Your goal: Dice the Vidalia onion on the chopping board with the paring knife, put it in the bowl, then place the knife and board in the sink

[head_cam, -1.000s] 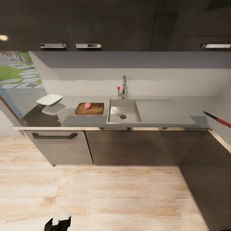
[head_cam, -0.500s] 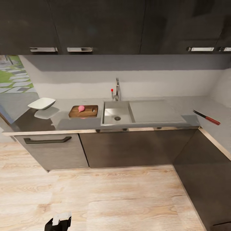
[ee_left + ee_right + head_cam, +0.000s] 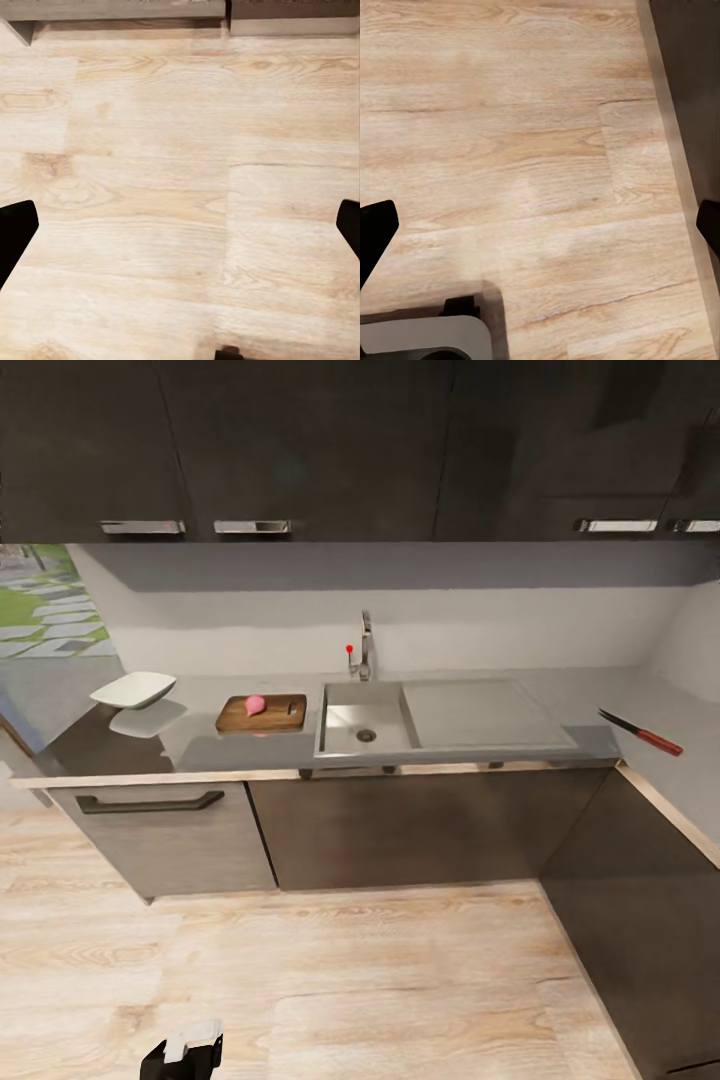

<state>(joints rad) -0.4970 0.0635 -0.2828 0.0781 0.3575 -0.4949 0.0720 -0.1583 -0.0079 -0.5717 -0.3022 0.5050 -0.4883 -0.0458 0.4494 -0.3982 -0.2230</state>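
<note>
The pinkish Vidalia onion [image 3: 255, 704] lies on the brown chopping board [image 3: 280, 715], left of the grey sink [image 3: 345, 720] on the dark countertop [image 3: 200, 745]. Further left stands the white bowl [image 3: 132, 689]. The paring knife [image 3: 640, 732], with a dark blade and red handle, rests on the right-hand leg of the counter. All are across the floor from me. My left gripper [image 3: 182, 229] and my right gripper [image 3: 542, 225] both hang open over the wooden floor, holding nothing. Part of my left arm [image 3: 182, 1050] shows at the bottom edge of the head view.
A chrome tap [image 3: 366, 645] with a red knob stands behind the basin, with a flat drainboard [image 3: 480, 712] to its right. Black wall cabinets hang above. Dark cabinet fronts [image 3: 400, 825] run below and turn a corner at the right. Light wooden floor [image 3: 350, 980] lies between.
The whole head view has shifted, so the camera moved: the counter sits a little further left and lower, and more of the right-hand counter shows. Nothing on the counter has moved.
</note>
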